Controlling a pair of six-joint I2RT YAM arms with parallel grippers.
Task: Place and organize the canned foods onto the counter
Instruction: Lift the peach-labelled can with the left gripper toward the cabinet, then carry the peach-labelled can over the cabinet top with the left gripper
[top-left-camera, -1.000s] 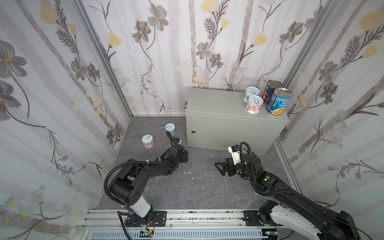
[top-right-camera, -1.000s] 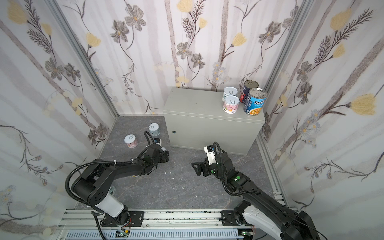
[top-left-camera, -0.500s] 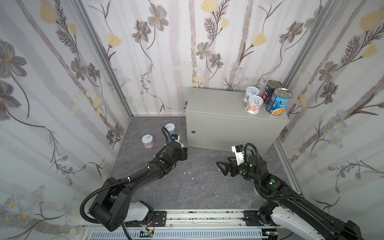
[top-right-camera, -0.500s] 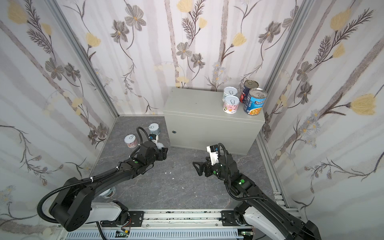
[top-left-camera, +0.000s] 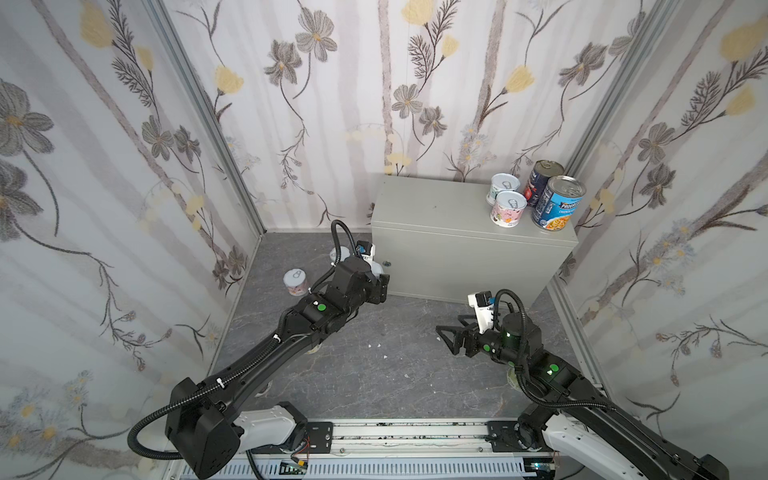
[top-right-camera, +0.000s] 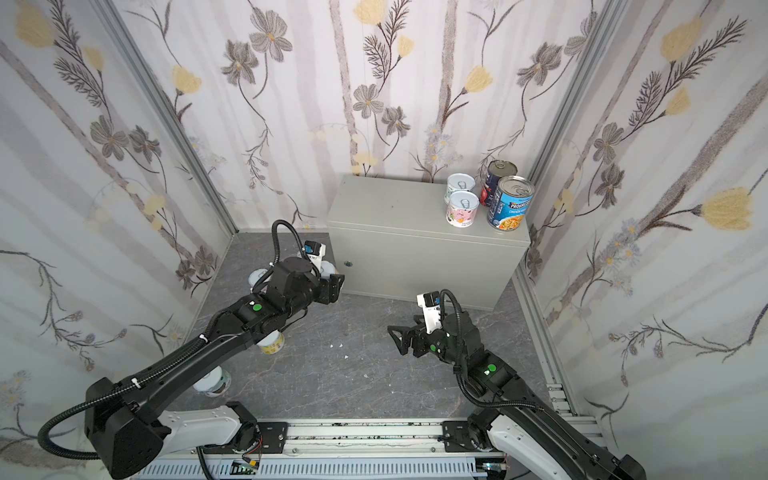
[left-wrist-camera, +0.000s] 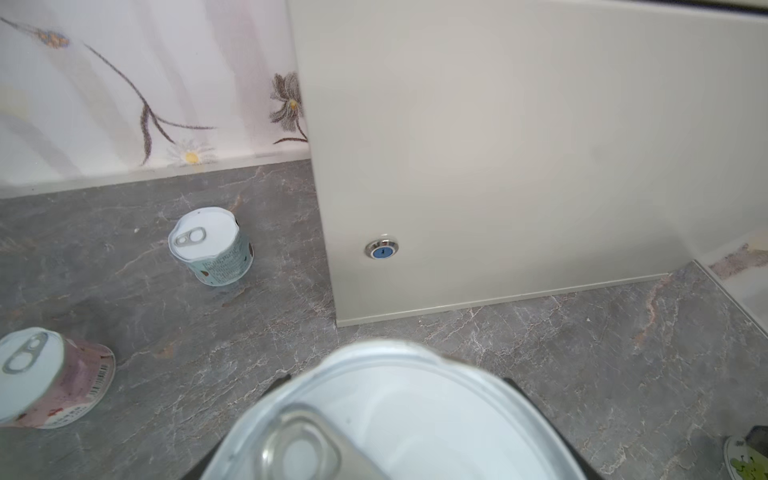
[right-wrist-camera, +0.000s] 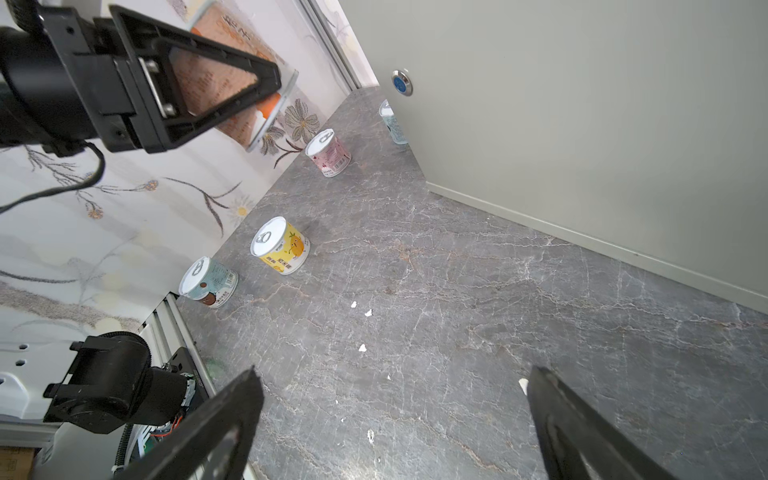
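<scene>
My left gripper (top-left-camera: 377, 277) (top-right-camera: 333, 279) is shut on a short orange-labelled can (right-wrist-camera: 226, 81), held off the floor just before the counter's (top-left-camera: 453, 216) (top-right-camera: 395, 210) front, near its round lock (left-wrist-camera: 382, 248). The can's white pull-tab lid (left-wrist-camera: 399, 411) fills the bottom middle of the left wrist view. On the counter's right end stand a teal can (top-left-camera: 503, 188), a pink can (top-left-camera: 508, 208), a navy-and-red can (top-left-camera: 541, 179) and a blue soup can (top-left-camera: 559, 204). My right gripper (top-left-camera: 451, 337) (top-right-camera: 401, 337) (right-wrist-camera: 390, 390) hangs open and empty over the floor.
More cans stand on the dark marbled floor: a teal one (left-wrist-camera: 212, 247) by the counter's left corner, a pink one (top-left-camera: 296, 281) (right-wrist-camera: 328, 153), a yellow one (right-wrist-camera: 280, 245) (top-right-camera: 271, 343) and a teal-and-brown one (right-wrist-camera: 208, 282) along the left wall. Small white crumbs (right-wrist-camera: 361, 309) dot the floor.
My left arm has stretched out and carried its can up and toward the counter's front. The right gripper has drifted slightly to the right, still open.
</scene>
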